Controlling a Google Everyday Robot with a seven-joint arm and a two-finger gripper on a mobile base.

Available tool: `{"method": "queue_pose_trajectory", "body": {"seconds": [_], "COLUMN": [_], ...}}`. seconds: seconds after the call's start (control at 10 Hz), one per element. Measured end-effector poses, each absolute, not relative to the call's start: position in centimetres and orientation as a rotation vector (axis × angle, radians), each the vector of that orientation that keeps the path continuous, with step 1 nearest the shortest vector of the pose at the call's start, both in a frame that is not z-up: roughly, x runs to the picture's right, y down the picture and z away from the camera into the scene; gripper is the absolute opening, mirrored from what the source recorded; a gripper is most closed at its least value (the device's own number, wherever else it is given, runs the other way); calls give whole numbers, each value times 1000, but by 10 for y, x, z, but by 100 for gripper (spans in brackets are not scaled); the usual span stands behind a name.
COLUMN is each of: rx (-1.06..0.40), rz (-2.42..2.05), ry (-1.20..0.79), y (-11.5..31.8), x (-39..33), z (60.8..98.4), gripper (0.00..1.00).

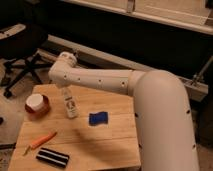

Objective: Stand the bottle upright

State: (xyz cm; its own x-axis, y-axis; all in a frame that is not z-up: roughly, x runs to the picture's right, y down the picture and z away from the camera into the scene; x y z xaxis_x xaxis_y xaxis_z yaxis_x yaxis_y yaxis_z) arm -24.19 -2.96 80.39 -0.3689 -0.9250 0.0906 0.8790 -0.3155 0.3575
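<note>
The bottle (70,106) is slim and whitish with a pale label. It stands nearly upright, leaning slightly, on the wooden table (115,145) between the red bowl and the blue sponge. My gripper (65,91) hangs down at a slant from the white wrist (63,70) and sits at the bottle's top end. The arm's bulk hides how it meets the bottle.
A red bowl with a white object in it (36,105) stands at the table's left edge. A blue sponge (98,118) lies right of the bottle. An orange carrot (42,141) and a black-and-white striped block (52,157) lie at the front left. An office chair (20,55) stands behind left.
</note>
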Motion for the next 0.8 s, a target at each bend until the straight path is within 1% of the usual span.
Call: {"method": "queue_pose_trajectory", "body": {"seconds": [0.2,0.7,0.8], "rx": [203,262,272], "rz": [-1905,-1901,-1903], "ry": [-364,-311,-303], "y": [-33,-27,-24], "x": [-238,-235,-234], "z": [797,786,784], "gripper": [41,41,44]}}
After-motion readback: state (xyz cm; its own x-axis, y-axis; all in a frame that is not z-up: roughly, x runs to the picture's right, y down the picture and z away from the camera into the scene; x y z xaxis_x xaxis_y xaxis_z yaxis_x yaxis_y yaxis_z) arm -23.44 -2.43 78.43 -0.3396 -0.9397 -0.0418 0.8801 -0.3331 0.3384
